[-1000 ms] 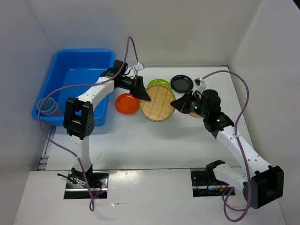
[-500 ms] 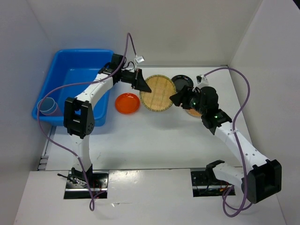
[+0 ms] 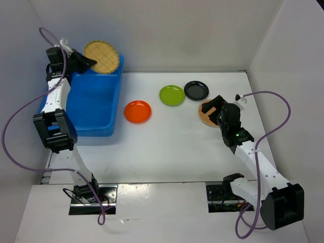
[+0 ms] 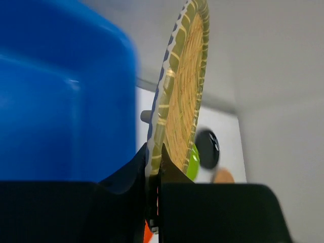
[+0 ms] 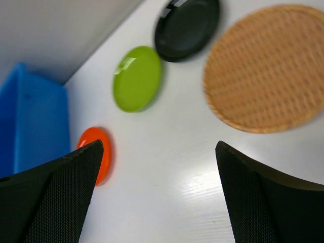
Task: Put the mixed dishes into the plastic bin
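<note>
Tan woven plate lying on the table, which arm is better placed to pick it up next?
Right: the right end effector is open beside that plate; the left end effector is shut on the other woven plate at the bin.

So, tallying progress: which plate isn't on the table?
The woven plate pinched in the left claw above the blue bin; the other four lie flat.

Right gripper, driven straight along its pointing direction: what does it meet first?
Likely bare table, between the tan woven plate and the orange plate; depth unclear.
</note>
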